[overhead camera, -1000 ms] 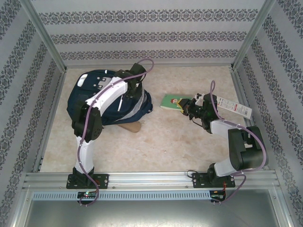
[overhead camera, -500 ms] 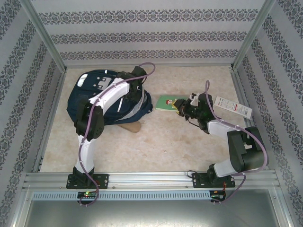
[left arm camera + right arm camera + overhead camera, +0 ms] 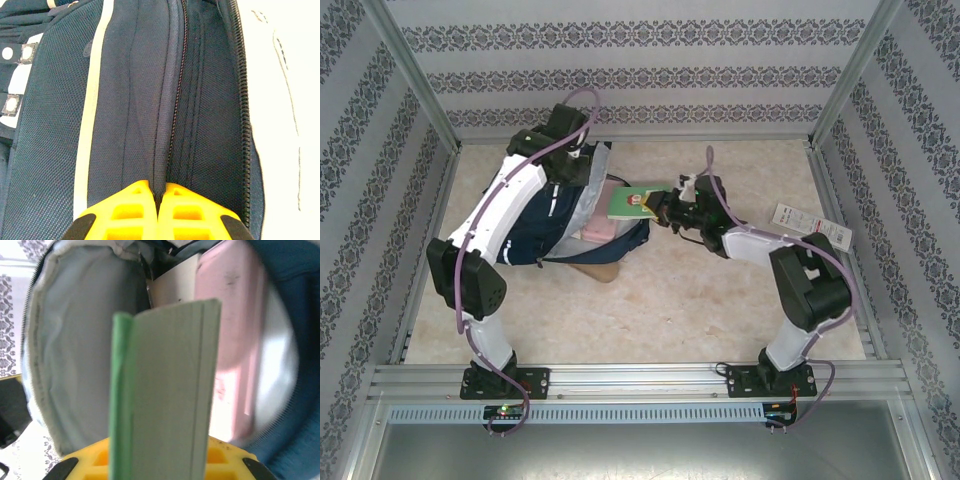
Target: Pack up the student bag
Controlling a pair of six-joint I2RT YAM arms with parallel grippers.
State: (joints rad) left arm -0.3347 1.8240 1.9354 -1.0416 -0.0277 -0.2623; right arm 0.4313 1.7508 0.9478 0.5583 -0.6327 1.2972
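Note:
The student bag, navy blue with pale stripes, lies at the back left, its mouth pulled open toward the right. My left gripper is shut on a fold of the bag's navy fabric beside the zipper and holds that edge up; the yellow fingertips pinch the fold. My right gripper is shut on a thin green book and holds it at the bag's mouth. In the right wrist view the book stands edge-on before the grey lining, with a pink item inside the bag.
A white printed card lies on the table at the right. A brown wooden piece pokes out from under the bag's near side. Metal frame posts and patterned walls enclose the table on three sides.
My left gripper shut on the bag's fabric and raised it toward the back, opening the mouth. My right gripper carried the green book leftward to the opening.

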